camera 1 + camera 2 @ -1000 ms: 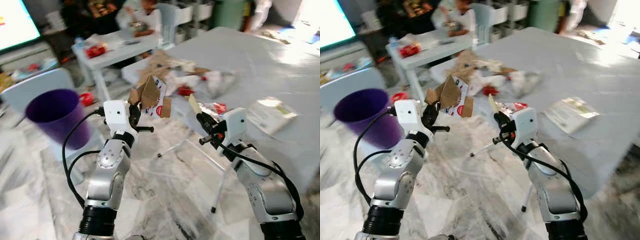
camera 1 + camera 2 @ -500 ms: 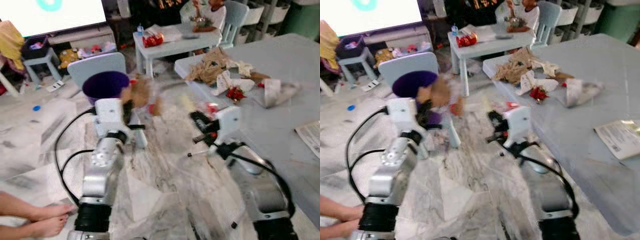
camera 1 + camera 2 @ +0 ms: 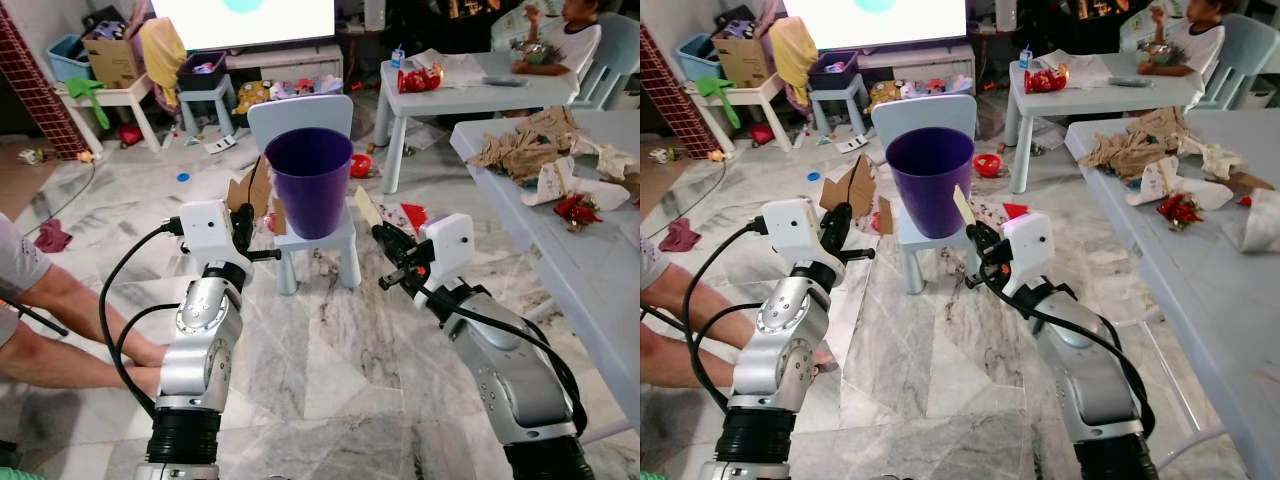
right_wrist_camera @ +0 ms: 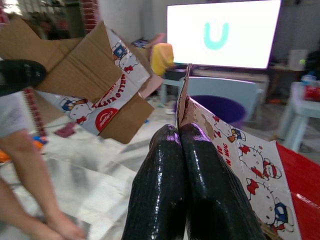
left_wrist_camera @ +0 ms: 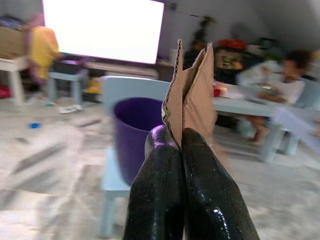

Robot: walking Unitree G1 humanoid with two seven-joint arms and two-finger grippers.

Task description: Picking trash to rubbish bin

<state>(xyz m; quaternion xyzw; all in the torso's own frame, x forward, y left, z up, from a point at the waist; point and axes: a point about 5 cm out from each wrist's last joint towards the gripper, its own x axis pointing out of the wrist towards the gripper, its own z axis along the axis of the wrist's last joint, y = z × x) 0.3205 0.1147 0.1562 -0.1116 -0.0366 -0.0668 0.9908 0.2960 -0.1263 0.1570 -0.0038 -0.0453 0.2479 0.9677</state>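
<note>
Both grippers are clamped on trash. From the left eye view, my left gripper pinches a piece of brown cardboard, which stands up from its fingertips, just beside the purple bin. The bin sits upright on a small pale chair, straight ahead and between my two arms, its open mouth a little below gripper height. My right gripper holds a printed card scrap that points up and toward the bin's near side.

From the right eye view, the bin lies beyond both grippers, and I judge the left one nearer its rim. A person's legs lie on the floor off to my left.

Along my left wrist view, the fingers are pressed shut on the cardboard's folded edge, long axis upright, bin just behind it.

Along my right wrist view, the fingers are closed on the scrap, bin ahead beyond it. Each piece must move over the rim before release.
</note>
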